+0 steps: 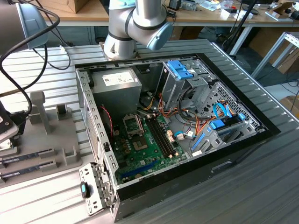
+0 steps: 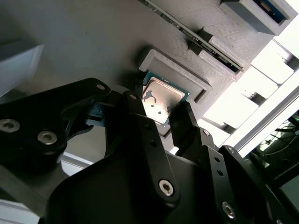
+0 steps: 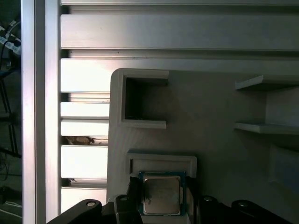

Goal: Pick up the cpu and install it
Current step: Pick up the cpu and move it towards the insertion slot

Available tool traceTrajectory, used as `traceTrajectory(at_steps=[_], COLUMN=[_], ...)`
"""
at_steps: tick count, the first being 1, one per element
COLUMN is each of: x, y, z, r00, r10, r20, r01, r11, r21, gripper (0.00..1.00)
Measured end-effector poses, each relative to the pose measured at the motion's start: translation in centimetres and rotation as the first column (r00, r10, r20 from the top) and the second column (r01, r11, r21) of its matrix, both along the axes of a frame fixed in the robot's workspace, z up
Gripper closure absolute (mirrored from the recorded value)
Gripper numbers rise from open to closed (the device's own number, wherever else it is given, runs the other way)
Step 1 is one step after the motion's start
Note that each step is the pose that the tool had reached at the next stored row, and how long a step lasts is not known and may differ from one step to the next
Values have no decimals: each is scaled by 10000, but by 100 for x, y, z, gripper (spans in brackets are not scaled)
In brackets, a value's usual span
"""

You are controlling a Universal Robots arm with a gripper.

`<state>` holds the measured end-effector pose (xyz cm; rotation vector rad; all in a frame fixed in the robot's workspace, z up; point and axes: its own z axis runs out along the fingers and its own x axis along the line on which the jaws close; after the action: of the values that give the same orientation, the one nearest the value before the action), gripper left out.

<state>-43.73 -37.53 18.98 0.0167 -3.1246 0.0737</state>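
Open computer case (image 1: 196, 170) flat on its side on the slatted desk (image 1: 266, 191), motherboard (image 1: 149, 144) facing up, presumably for reach from above. Grey power supply (image 1: 117, 81) at the far end of the case; near it on the board, the socket (image 1: 132, 123), apparently unfilled and ready for the part.

Arm (image 1: 138, 21) rooted behind the case and bent toward the exterior view's left, over a grey fixture tray (image 1: 51, 140) right beside the case. On that tray, memory sticks (image 1: 23, 157) in long slots, plus a raised square pocket (image 3: 161, 163) as a nest for the chip: by the look of it, a fixed, known pick-up spot.

In both wrist views, the cpu (image 3: 161, 195) flat in that pocket, silver top up, green rim showing. Gripper (image 2: 159, 105) down over it, dark fingers (image 2: 135, 116) pressed against two opposite edges and clamped on the cpu, likely an edge hold to spare the top face and the contacts beneath. Chip not yet lifted clear of the pocket, judging by the wrist views; install not yet begun.
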Motion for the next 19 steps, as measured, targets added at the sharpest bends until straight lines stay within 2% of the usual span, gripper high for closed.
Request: traceTrajectory(at_steps=[15,16,18,19], x=[0,1,1,0], y=[0,0,0,0], z=[80,96,206,211], r00=[10000,10000,10000,10000], r10=[0,1,0,0], r20=[4,4,5,3], r01=[0,-1,0,0], r11=[10000,10000,10000,10000], r21=[2,2,3,1], gripper=[53,53,53,53])
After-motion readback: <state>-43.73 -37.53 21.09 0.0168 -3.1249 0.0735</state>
